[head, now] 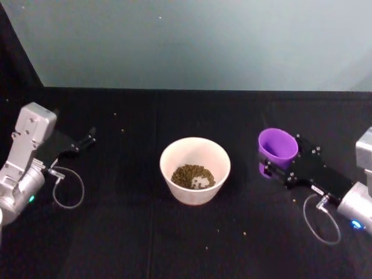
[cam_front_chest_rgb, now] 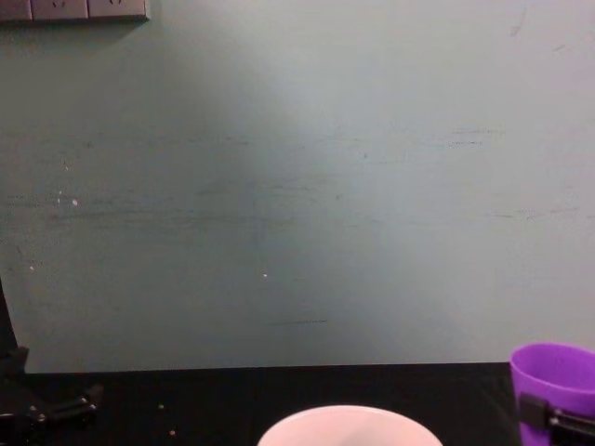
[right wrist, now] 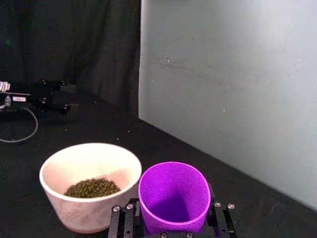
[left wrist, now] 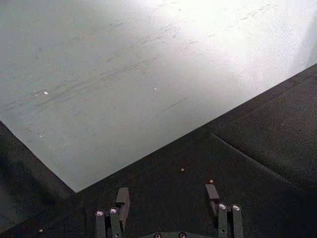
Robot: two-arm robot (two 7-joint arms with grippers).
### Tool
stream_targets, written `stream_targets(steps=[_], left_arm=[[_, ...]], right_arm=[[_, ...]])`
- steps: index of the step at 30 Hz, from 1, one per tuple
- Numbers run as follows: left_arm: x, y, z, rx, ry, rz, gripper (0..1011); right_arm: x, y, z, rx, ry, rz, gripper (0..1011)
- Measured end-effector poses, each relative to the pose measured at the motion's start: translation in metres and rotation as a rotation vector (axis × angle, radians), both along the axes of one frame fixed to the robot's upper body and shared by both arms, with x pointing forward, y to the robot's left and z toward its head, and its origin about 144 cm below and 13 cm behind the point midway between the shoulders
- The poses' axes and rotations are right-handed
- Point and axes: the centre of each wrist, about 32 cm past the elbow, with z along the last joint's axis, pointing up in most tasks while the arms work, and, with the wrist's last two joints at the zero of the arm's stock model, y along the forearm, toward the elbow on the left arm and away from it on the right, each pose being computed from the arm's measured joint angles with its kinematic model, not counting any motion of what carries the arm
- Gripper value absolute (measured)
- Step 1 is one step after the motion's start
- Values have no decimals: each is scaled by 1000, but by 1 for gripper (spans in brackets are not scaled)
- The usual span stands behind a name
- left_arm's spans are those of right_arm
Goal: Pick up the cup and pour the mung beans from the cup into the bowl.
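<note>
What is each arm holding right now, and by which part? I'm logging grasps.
The right gripper holds the purple cup, jaws on opposite sides of its lower wall. The left gripper is open, holding nothing.

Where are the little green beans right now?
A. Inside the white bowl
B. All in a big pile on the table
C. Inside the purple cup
A. The beans lie heaped in the bowl, while the cup held in the right tool looks empty inside.
</note>
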Motion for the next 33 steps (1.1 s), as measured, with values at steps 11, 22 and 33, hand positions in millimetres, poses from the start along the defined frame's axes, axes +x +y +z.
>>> stream_targets(steps=[11, 22, 33], left_arm=[[0, 0, 0, 0, 0, 0, 1000], [0, 0, 0, 0, 0, 0, 1000], [0, 0, 0, 0, 0, 0, 1000]], right_arm=[[-2, -7, -20, 84, 110, 16, 724], [1, 4, -29, 113, 161, 24, 724], [2, 10, -35, 72, 149, 23, 724]])
